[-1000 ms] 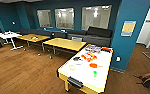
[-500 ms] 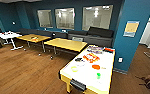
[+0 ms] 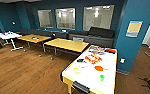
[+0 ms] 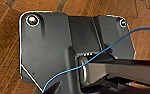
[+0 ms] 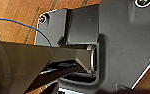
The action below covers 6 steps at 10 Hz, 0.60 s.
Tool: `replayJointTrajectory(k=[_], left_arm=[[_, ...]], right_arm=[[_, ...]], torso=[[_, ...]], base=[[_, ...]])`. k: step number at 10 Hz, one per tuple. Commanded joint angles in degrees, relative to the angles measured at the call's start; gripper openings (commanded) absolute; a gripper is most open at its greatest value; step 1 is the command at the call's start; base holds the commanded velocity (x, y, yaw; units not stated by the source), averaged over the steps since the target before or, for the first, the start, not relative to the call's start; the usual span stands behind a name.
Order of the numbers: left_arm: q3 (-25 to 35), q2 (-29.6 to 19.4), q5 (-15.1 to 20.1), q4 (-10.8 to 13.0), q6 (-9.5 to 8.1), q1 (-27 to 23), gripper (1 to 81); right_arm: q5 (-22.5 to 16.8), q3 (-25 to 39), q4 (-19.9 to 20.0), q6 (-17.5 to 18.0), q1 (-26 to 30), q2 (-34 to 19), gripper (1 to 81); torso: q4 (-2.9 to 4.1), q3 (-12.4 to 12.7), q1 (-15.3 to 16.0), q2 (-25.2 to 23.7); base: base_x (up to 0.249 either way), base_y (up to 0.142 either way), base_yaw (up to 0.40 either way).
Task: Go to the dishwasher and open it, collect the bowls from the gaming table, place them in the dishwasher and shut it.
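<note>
Lounge room with dark teal walls [image 3: 21, 10] and wood floor [image 3: 23, 72], seen from the head camera. Three interior windows [image 3: 66, 18] line the far wall; beneath them runs a dark sofa [image 3: 101, 33]. A teal pillar [image 3: 131, 45] stands at right, bearing a pale poster [image 3: 134, 28].

Gaming table [image 3: 108, 80], white top with yellow rim, occupies the lower right of the head view, its near end closest to the camera. On its top lie flat, colourful game boxes [image 3: 96, 50] toward the far end, and an orange-and-white box [image 3: 93, 59] near the middle. Bowls sit toward the near half, well apart from one another: a yellow-green bowl [image 3: 76, 70] near the left edge, an orange bowl [image 3: 98, 68] near the centre, a bright green bowl [image 3: 102, 78] closer to the right side. A small dark object [image 3: 80, 60] lies beside the orange-and-white box; whether it is a bowl cannot be told.

Two yellow-wood tables [image 3: 66, 45] stand to the left of the gaming table, in front of the sofa; a white table [image 3: 8, 35] stands farther left.

Both wrist views look down on wood flooring past the robot's dark plate, with a blue cable [image 4: 108, 47] crossing. Whether either gripper's fingers are apart or together cannot be told.
</note>
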Motion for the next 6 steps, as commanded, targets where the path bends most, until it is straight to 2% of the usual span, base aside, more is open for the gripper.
replayJointTrajectory(k=[1,6], left_arm=[[0.21,-0.11,3.07,-0.22,0.07,-2.02,81.1],[0.21,-0.02,3.07,-0.22,0.07,-2.02,81.1]], right_arm=[[-2.52,0.69,-0.88,-0.23,1.72,0.10,81.1],[-2.52,0.60,-0.88,-0.23,1.71,0.10,81.1]], torso=[[0.00,0.00,0.00,0.00],[0.00,0.00,-0.01,-0.02]], base=[[0.082,0.079,0.000],[0.082,0.079,0.000]])
